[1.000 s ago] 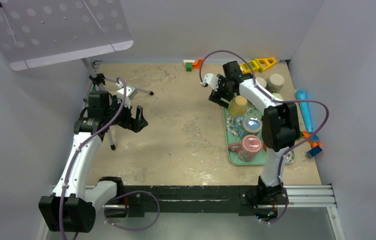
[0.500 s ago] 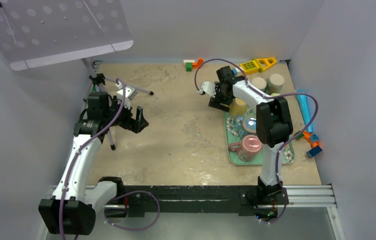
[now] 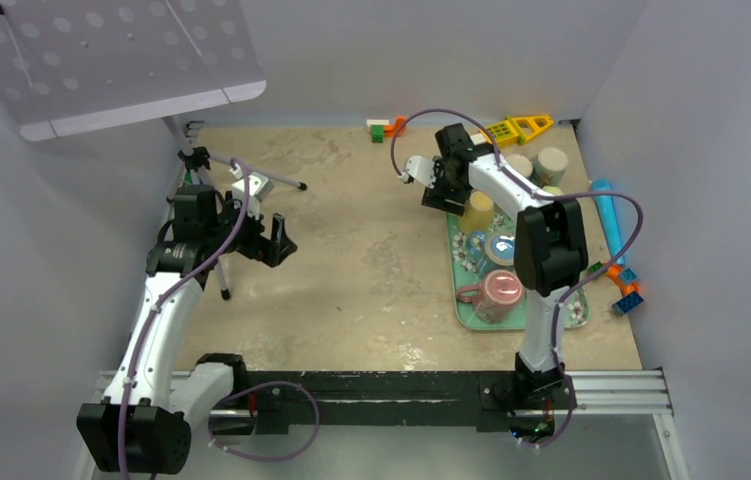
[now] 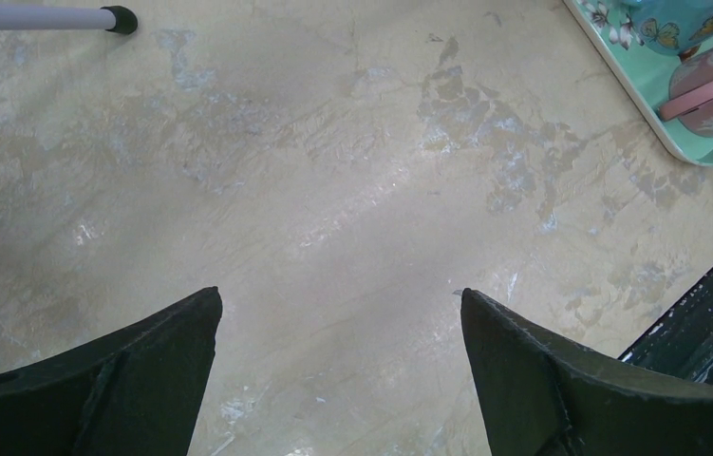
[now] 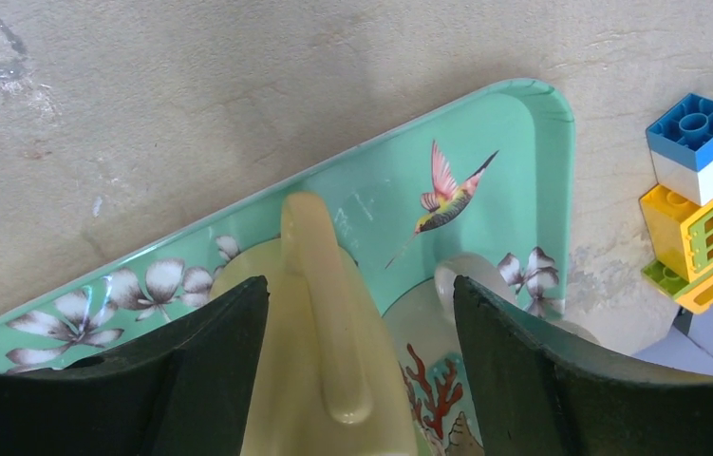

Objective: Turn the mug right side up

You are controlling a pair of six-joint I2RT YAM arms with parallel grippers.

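A cream mug (image 3: 476,210) stands upside down at the far end of the green flowered tray (image 3: 459,300). In the right wrist view the mug (image 5: 333,380) fills the gap between my fingers, its handle (image 5: 319,275) facing the camera. My right gripper (image 3: 448,193) (image 5: 360,282) is open and straddles the mug. Its left finger lies against the mug's side, and its right finger stands a little off. My left gripper (image 3: 276,240) (image 4: 340,294) hangs wide open over bare table, far to the left.
The tray also holds a pink mug (image 3: 499,293) and a blue patterned cup (image 3: 501,250) with butterfly print (image 5: 447,380). Duplo bricks (image 5: 703,190) and a blue tube (image 3: 606,215) lie beyond and right of it. A tripod (image 3: 221,200) stands by the left arm.
My right gripper's jaws have narrowed round the cream mug, and its wrist has shifted slightly. The left arm has not moved.
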